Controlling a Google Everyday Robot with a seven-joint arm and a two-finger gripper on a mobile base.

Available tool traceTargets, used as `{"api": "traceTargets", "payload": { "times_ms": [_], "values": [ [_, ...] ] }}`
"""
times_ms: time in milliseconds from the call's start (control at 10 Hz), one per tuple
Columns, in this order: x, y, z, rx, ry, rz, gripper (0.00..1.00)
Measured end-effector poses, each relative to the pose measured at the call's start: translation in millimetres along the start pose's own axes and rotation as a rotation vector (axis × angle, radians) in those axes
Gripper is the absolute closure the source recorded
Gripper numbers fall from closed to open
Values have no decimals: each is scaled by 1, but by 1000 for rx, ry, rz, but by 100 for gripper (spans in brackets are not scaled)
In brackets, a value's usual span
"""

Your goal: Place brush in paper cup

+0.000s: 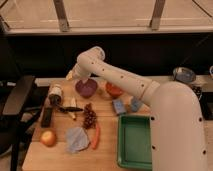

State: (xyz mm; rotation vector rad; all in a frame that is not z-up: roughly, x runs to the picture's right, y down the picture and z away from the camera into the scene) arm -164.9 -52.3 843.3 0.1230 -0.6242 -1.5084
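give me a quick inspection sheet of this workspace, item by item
surface: wooden table, crowded on the left and middle
job's things: brush lies across the banana just below the paper cup; not in the cup
clutter: purple bowl, orange bowl, grapes, carrot, apple, grey cloth, black block, green tray, two blue items
grippers: gripper at the table's far left edge, above and right of the paper cup
cables: nothing seen
surroundings: black chair at left, metal bowl at right, window railing behind
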Motion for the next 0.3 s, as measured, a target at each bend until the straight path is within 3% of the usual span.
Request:
{"api": "traceTargets", "payload": {
  "times_ms": [300],
  "values": [
    [0, -1, 0, 1, 0, -2, 38]
  ]
}}
